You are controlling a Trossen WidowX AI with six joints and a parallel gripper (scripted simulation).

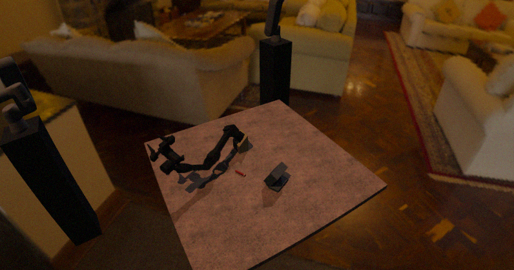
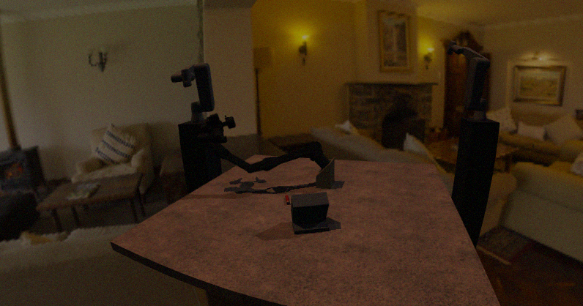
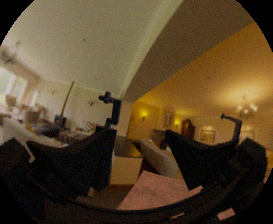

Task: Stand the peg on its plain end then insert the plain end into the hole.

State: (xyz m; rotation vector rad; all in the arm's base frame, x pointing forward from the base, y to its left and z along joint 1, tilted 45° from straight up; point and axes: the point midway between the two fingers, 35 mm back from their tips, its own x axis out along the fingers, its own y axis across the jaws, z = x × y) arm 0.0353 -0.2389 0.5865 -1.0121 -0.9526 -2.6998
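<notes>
The red peg (image 1: 240, 172) lies flat on the table (image 1: 309, 149), its white band at the end nearer the dark block. In the exterior view only its tip (image 2: 287, 199) shows beside that block. The dark sloped panel (image 1: 276, 175) (image 2: 310, 212) stands on a small base plate right of the peg; I cannot make out its hole. My gripper (image 1: 237, 135) (image 2: 320, 159) (image 3: 137, 132) is open and empty. It hangs low over the table well behind the peg, next to a tan wedge (image 1: 245, 145) (image 2: 327, 176).
Two black camera stands are close by, one (image 1: 274, 70) (image 2: 473, 169) at the table's far corner and one (image 1: 42, 181) (image 2: 198, 153) off the table's left side. The table edges drop to the room floor.
</notes>
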